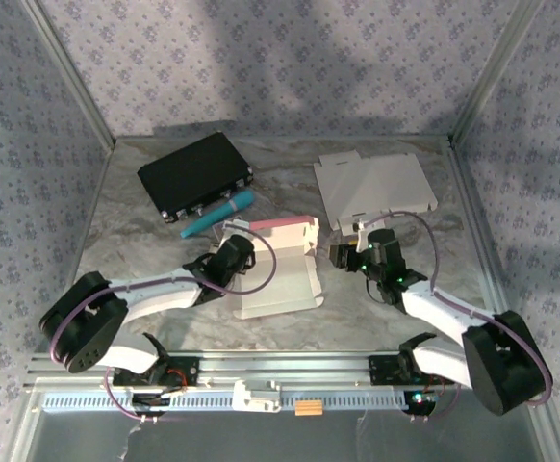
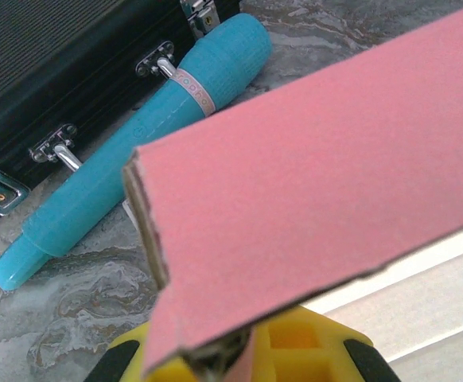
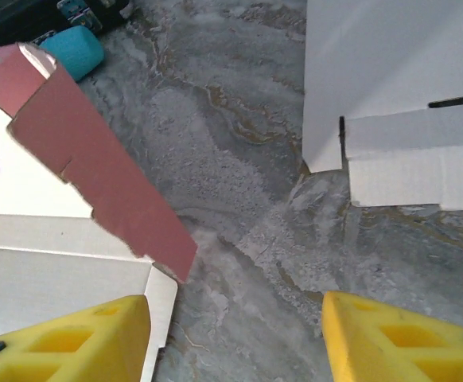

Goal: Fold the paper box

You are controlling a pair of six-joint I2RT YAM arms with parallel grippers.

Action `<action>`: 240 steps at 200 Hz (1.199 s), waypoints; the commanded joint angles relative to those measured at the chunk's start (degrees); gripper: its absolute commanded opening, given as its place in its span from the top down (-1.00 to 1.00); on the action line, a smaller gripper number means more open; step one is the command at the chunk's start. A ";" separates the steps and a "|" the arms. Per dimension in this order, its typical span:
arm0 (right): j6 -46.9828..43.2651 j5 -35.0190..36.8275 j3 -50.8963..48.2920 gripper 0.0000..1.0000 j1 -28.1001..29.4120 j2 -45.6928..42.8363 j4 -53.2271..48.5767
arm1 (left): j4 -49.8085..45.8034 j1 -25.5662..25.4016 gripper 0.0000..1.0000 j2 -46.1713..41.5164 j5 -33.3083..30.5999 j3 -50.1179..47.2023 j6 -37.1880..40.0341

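Two paper boxes lie on the worktop (image 1: 136, 260): one pink-and-white box (image 1: 280, 274), partly folded up, near the middle, and one flat white box (image 1: 374, 188) toward the far right corner. There is one black case (image 1: 195, 175) near the far left corner and one teal cylinder (image 1: 217, 214) just beside the case's near edge. Two pincers are over the worktop, the left pincer (image 2: 239, 350) and the right pincer (image 3: 235, 334), each with two yellow fingers (image 3: 72, 338).

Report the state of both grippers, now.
Left gripper: shut on the pink flap of the paper box.
Right gripper: open, holding nothing.
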 commanded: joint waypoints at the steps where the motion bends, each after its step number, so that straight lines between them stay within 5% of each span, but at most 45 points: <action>1: -1.26 -3.05 -0.23 -0.21 -0.31 1.49 5.85 | 1.09 -0.42 1.00 -0.15 0.93 -2.11 3.21; 52: -2.31 -1.56 1.86 -0.19 -1.44 7.20 8.16 | 1.81 -0.54 1.00 -0.38 1.77 -4.10 3.56; 143: -9.38 -16.18 9.34 -0.13 -3.04 18.29 9.96 | 2.42 3.40 1.00 -0.07 7.96 -3.46 6.30; 240: -16.54 -15.58 13.12 -0.13 0.53 20.84 6.80 | 2.34 4.57 1.00 0.25 10.33 -3.18 9.69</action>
